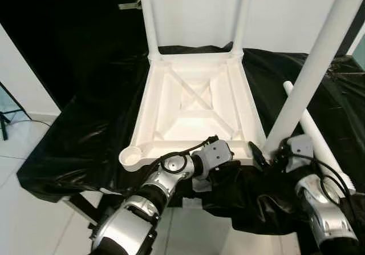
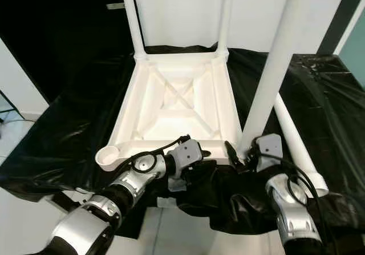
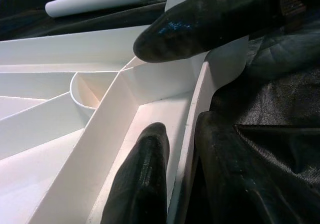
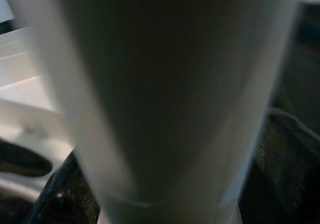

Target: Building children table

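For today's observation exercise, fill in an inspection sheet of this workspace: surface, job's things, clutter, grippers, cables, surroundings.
Surface: black sheet draped over the work surface, wrinkled.
Job's things: white table top upside down; two far legs upright; near-right leg standing at its corner; near-left socket empty; spare leg lying on the sheet.
Clutter: nothing seen.
Grippers: left gripper at the table top's near edge, one finger inside the frame; right gripper at the near-right leg's base.
Cables: black cables looped on both wrists.
Surroundings: white wall, pale floor.
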`<state>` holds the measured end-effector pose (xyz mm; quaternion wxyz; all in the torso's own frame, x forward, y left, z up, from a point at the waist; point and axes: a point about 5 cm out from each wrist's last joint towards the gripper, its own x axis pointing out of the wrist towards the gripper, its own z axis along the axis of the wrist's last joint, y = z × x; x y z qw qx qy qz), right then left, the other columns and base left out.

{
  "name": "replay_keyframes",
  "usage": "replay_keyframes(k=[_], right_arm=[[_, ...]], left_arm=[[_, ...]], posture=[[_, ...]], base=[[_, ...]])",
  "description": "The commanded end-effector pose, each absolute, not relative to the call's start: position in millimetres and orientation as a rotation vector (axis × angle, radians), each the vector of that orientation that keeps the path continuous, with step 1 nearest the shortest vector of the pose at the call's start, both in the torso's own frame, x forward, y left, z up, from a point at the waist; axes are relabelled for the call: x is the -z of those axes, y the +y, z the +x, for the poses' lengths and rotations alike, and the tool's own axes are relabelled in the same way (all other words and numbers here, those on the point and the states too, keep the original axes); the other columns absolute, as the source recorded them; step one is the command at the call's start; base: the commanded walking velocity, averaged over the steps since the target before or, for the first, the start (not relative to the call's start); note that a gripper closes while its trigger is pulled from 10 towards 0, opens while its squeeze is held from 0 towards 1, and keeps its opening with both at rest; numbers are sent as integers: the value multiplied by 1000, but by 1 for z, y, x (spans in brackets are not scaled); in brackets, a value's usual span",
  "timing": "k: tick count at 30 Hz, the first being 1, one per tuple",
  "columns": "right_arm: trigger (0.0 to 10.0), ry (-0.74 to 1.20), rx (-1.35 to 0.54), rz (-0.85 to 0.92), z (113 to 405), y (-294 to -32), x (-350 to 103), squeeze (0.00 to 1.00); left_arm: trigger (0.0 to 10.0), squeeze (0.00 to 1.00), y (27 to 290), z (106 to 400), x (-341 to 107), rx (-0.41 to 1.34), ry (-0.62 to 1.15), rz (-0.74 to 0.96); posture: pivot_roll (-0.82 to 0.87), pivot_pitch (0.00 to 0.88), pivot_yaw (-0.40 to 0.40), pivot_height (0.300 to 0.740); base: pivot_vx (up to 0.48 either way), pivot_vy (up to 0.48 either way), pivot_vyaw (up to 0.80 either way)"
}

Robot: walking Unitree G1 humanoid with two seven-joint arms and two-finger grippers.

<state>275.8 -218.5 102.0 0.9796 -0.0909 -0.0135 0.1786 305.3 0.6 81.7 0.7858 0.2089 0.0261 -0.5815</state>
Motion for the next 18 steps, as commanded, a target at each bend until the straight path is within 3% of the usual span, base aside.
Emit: replay_keyframes(k=[1,2,3,13,18], right_arm=[[10000,33,-379,-152,275,-226,-95,0],[10000,33,-379,-152,275,-226,-95,0],[0,57,-513,-135,272,-218,-93,0],[0,92,-658,-143,265,-216,-90,0],[0,199,-747,-171,254,-224,-82,0]], left_arm=[[10000,0,12,293,-49,1221,223,445],[10000,0,12,293,-49,1221,223,445],[10000,0,13,295,-51,1214,217,444],[10000,0,18,297,-50,1199,222,449],[10000,0,17,296,-49,1206,225,450]], posture=[[-143,0,12,740],[-143,0,12,740],[-133,0,9,740],[-130,0,14,740],[-139,0,24,740]], base=[[0,0,0],[0,0,0],[0,0,0],[0,0,0],[0,0,0]])
